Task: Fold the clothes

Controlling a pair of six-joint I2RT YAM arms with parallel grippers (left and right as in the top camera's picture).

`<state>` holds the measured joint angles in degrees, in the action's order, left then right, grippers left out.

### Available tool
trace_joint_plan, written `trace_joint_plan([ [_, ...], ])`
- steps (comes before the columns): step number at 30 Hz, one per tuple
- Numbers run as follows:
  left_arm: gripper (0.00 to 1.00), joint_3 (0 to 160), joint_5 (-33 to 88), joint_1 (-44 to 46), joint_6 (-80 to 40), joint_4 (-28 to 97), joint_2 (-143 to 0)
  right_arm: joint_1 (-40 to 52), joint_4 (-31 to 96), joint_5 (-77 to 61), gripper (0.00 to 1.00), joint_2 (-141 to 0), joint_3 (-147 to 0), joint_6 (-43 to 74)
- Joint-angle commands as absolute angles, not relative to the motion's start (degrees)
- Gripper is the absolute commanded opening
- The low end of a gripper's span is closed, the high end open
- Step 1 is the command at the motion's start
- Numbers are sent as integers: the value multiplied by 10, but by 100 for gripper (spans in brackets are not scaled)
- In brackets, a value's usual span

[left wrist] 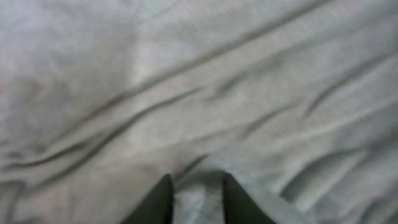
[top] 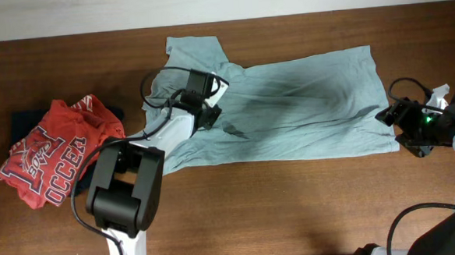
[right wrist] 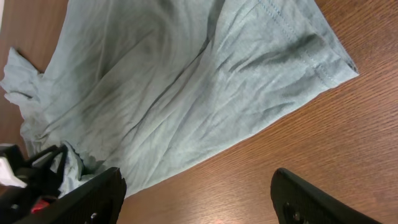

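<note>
The pale grey-teal T-shirt (top: 304,100) lies spread across the middle of the wooden table (top: 294,210), wrinkled, with a sleeve at the upper left. My left gripper (top: 223,121) is pressed down on its left part. In the left wrist view its fingers (left wrist: 160,205) stand close together with a raised fold of the T-shirt (left wrist: 249,93) loose between them. My right gripper (top: 384,115) hovers at the shirt's right hem, open. In the right wrist view it (right wrist: 198,186) has bare wood between its fingers, and the T-shirt's (right wrist: 186,81) hem corner is just ahead.
A crumpled red printed shirt (top: 49,156) lies on a dark navy garment (top: 24,121) at the left edge of the table. The left arm's elbow is beside them, at the T-shirt's lower left corner. Bare wood runs along the table's front.
</note>
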<state>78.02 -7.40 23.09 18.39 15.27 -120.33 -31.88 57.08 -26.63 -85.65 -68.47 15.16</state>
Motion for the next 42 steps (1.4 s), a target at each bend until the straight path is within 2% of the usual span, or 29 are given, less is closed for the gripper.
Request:
trace_joint_plan([
  [1, 33, 873, -118, 235, 171, 199, -1206, -315, 573, -261, 79, -848, -695, 148],
  [9, 47, 1034, -118, 236, 128, 466, -1206, -315, 583, -214, 79, -848, -694, 148],
  [13, 47, 1051, -116, 236, 57, 597, -1206, -315, 605, -163, 72, -849, -689, 150],
  [15, 47, 1050, -103, 236, 24, 652, -1209, -315, 602, -145, 57, -849, -677, 156],
  [17, 46, 1049, -78, 236, -3, 694, -1212, -315, 586, -130, 36, -855, -663, 168],
  [22, 46, 1022, -47, 236, -45, 721, -1212, -315, 532, -128, 6, -891, -635, 170],
  [27, 46, 952, -47, 236, -69, 703, -1212, -315, 485, -127, 4, -956, -632, 177],
  [32, 46, 880, -47, 236, -69, 655, -1212, -315, 458, -66, 4, -999, -632, 232],
  [42, 46, 804, -48, 235, -69, 600, -1212, -315, 406, 42, 4, -1057, -632, 248],
])
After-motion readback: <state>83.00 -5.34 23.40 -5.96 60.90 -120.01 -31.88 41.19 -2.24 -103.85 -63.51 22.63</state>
